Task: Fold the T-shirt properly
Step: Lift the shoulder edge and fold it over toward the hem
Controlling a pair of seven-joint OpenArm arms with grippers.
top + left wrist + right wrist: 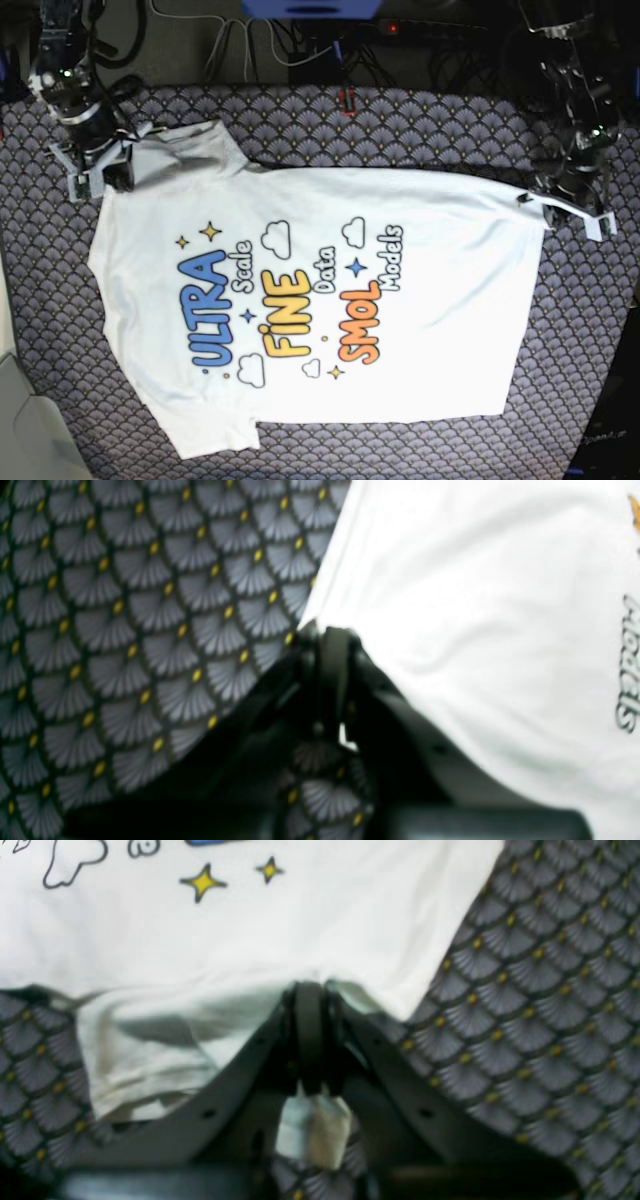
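the counter (590,330) is covered by a dark cloth with a grey fan pattern and small yellow dots. along its far edge run cables (300,45), a blue box (315,8) and a small red light. nothing lies on the shirt, but a small red object lies between the two arms.

the t-shirt (320,300) is spread on the counter with its far edge lifted by both claws, print side up, with "ultra" in blue, "fine" in yellow and "smol" in orange, plus clouds and stars. in the base view its collar end points to the left and its hem to the right, and one sleeve reaches toward the upper left corner.

the right claw (309,990) is pressed together, pinching white cloth at the sleeve end of the shirt, and a bit of fabric shows behind the closed jaws in its wrist view. the left claw (327,632) is also pressed together, nipping the shirt's edge at the far hem corner, where the white cloth meets the patterned cover.
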